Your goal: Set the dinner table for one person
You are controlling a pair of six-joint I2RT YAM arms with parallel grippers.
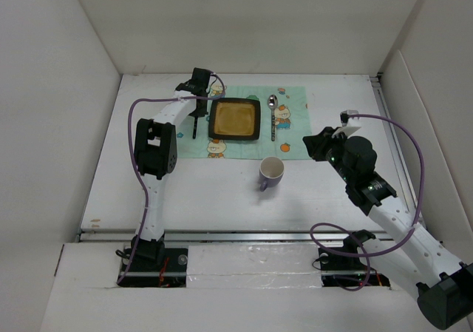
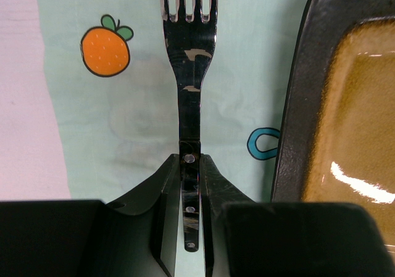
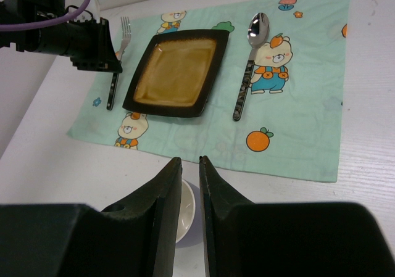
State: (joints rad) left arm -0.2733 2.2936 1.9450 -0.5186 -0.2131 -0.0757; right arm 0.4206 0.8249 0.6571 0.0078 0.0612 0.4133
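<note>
"Since the desk (image 1: pixel 134 209) carries it all, where does it lie?"

"It fills the middle of the top view, white and flat, with walls (image 1: pixel 244 29) around it and a metal rail (image 1: pixel 244 234) along its near edge."

"What sits on it?"

"A mint mat (image 1: pixel 244 148) with bears and oranges, toward the far side. A dark square plate (image 1: pixel 236 118) with an ochre centre rests on the mat. Left of the plate lies a fork (image 2: pixel 190 73), tines pointing away; right of it a spoon (image 1: pixel 273 117), bowl away. Neither touches the plate."

"And off the mat?"

"A pale cup (image 1: pixel 271 173) stands upright on the bare desk, just near of the mat's near edge, handle turned toward the near left."

"The left pincer (image 2: pixel 192 160)?"

"Closed on the fork's handle, a finger (image 2: pixel 166 184) pressed to each side, beside the plate."

"Does the fork touch the mat?"

"I cannot tell."

"The right pincer (image 3: pixel 189 163)?"

"Its fingers (image 3: pixel 163 197) stand a little apart with nothing between them. It hangs right of the cup, near the mat's near right corner, pointing toward the mat, apart from the cup."
</note>
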